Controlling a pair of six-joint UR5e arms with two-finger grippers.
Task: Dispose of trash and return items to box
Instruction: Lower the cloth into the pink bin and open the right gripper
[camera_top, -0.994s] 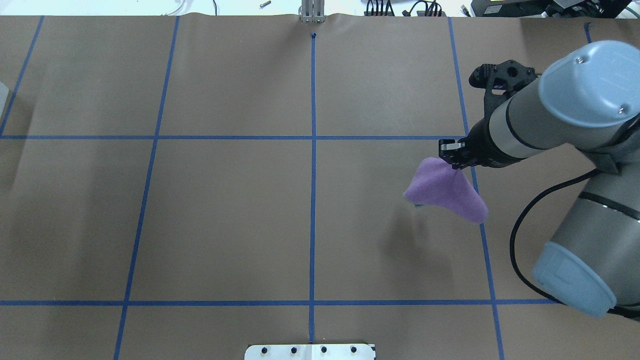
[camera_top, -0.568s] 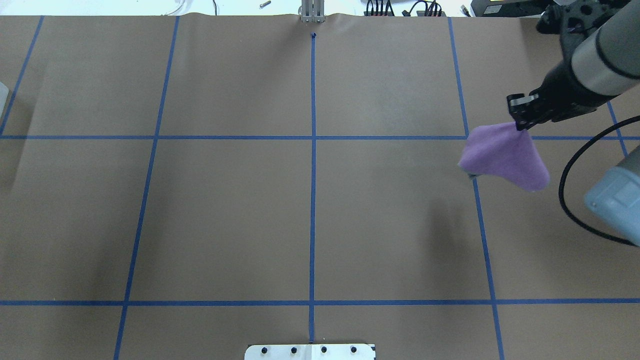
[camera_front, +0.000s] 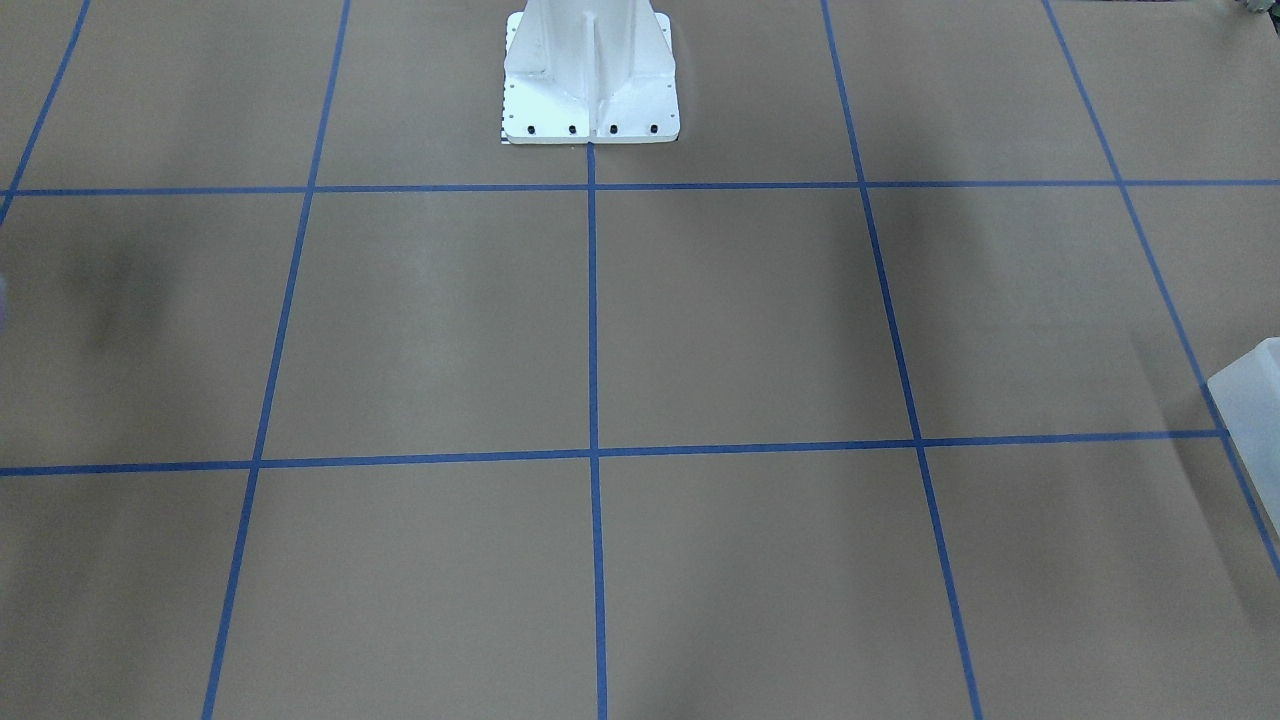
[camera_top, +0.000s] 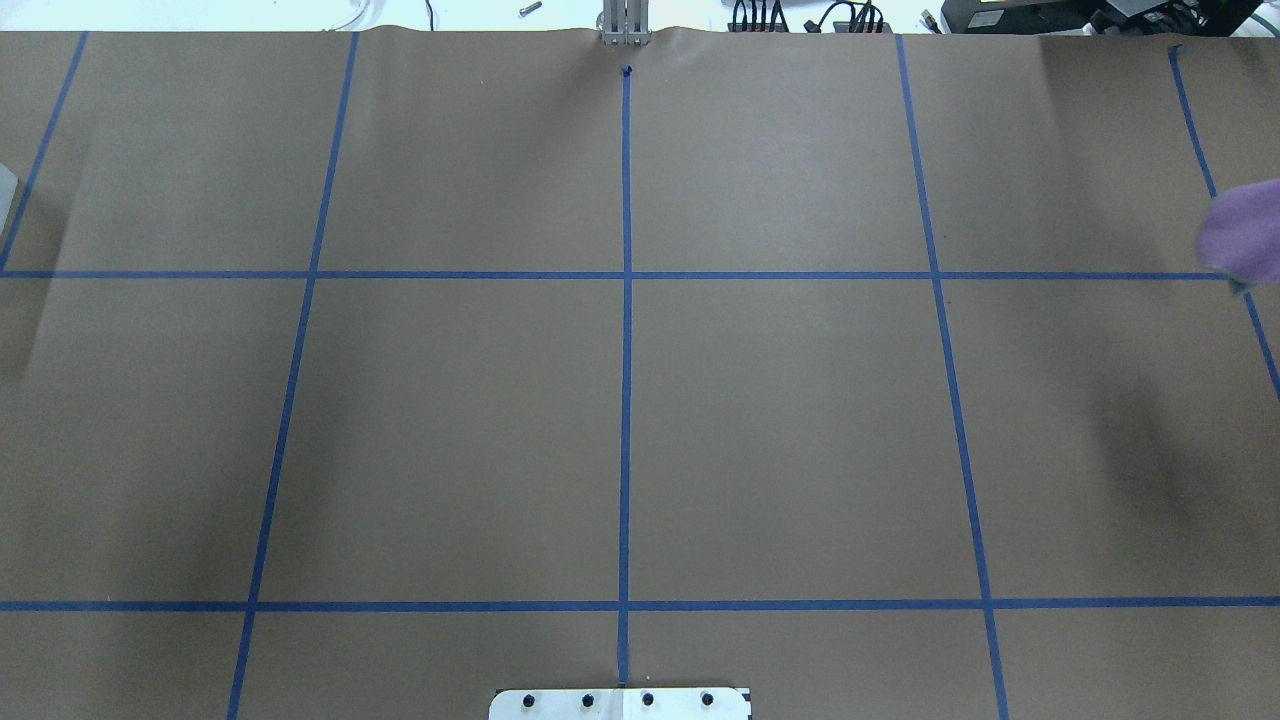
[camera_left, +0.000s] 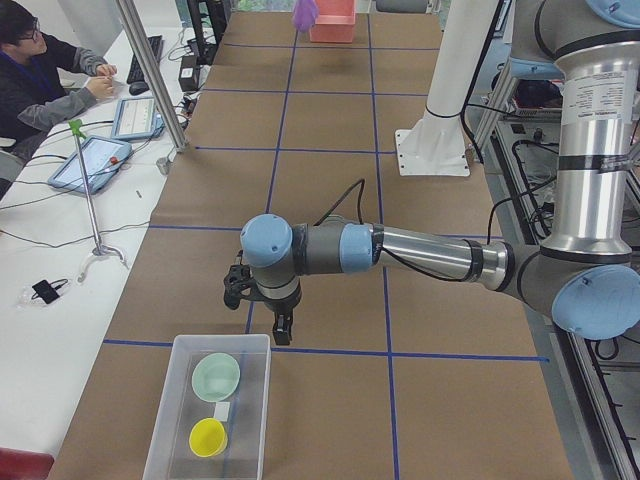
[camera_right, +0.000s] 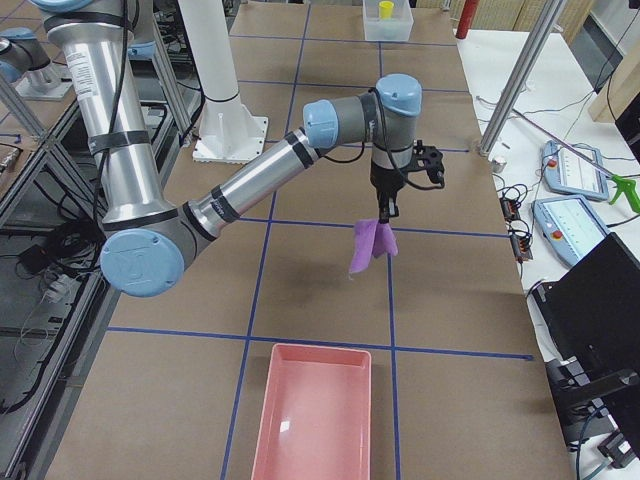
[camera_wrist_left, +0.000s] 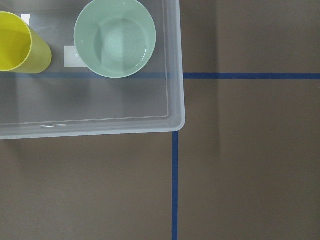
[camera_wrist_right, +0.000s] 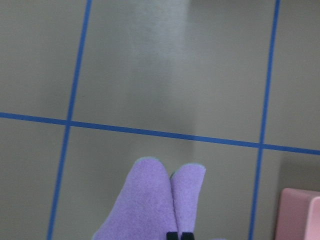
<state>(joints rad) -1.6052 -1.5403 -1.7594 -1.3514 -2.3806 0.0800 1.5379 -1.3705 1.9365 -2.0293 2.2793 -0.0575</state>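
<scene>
My right gripper is shut on a purple cloth and holds it hanging above the brown table, short of the empty pink tray. In the right wrist view the cloth hangs below my closed fingertips, with the tray corner at the lower right. Only the cloth's edge shows overhead. My left gripper hangs just beside the clear bin; I cannot tell whether it is open or shut. The bin holds a green bowl and a yellow cup.
The white robot base stands at the table's near-robot edge. A corner of the clear bin shows in the front-facing view. An operator sits at a side desk with tablets. Blue tape lines grid the brown paper.
The right arm has swung right, out of the overhead view, carrying the purple cloth; only the cloth's edge still shows at the right border.
</scene>
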